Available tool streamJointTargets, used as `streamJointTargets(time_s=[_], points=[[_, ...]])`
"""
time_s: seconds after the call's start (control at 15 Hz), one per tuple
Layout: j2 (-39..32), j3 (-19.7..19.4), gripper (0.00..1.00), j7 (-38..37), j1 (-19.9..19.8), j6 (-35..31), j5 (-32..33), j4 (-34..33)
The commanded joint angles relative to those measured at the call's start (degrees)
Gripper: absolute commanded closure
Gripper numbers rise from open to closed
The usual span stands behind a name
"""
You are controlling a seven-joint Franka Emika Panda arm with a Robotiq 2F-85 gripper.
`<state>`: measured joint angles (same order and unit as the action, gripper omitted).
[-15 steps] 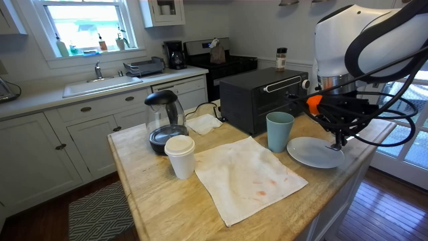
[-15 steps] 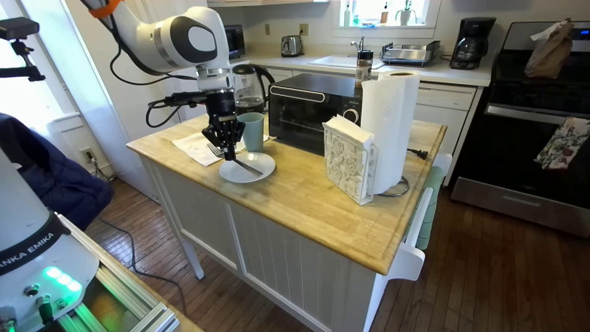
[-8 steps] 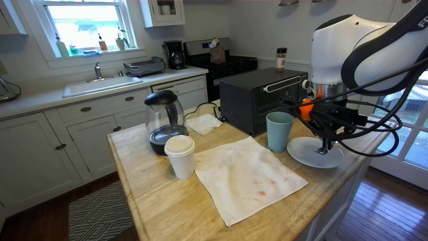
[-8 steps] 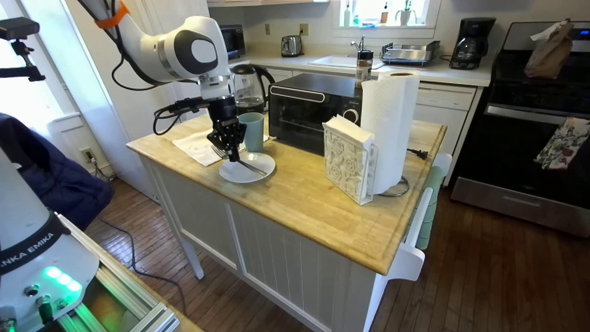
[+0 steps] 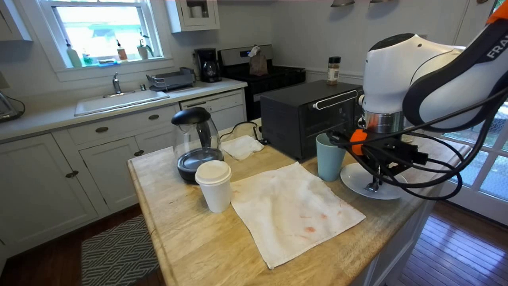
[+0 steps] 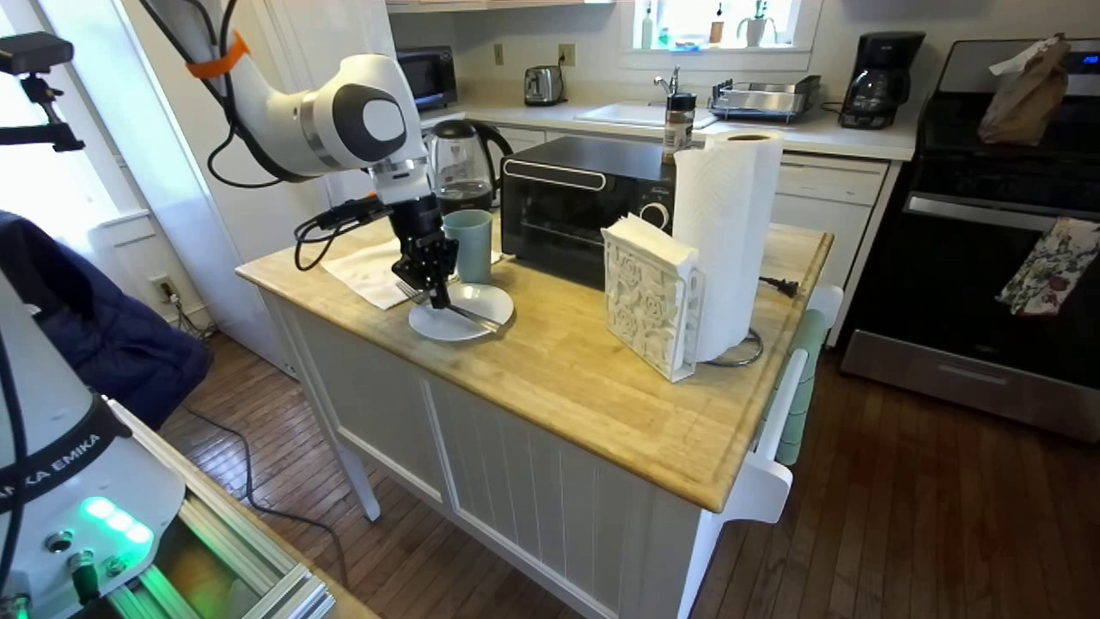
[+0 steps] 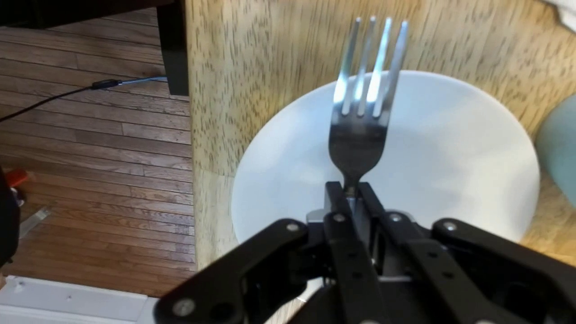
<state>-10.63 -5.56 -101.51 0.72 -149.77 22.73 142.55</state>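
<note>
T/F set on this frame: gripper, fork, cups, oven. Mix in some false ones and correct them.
1. The gripper is shut on a fork. True.
2. A teal cup stands upright beside the white plate. True.
3. Seen from the wrist, the fork lies wholly within the white plate's outline. False: its tines reach past it.
4. A spice jar stands on top of the toaster oven. True.
5. The toaster oven is open. False: its door is shut.
6. No cup in view has a lid. False: a white cup near the glass kettle has a lid on.
</note>
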Motion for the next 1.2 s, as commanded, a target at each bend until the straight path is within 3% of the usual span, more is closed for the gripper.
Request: streamJointTargets(time_s=[0.0,0.2,0.27,0.33,0.93,1.13], points=[[-1.3,-1.9,0.97,-2.6,2.1,-2.3,2.9,-0.3],[-1.6,-2.3,0.97,-2.5,2.8,-2.4,3.2,-0.3],[-1.7,-2.4,0.65,-2.3,2.9,-2.1,3.0,-0.4],[-1.5,-2.4,0.64,-1.8,2.9,-2.0,2.5,-0.3],[2.4,-2.6,0.02,1.2,1.7,-0.8,1.3,1.0],[5.5,-2.8,0.00,4.0,1.4,2.3,2.3,1.9]])
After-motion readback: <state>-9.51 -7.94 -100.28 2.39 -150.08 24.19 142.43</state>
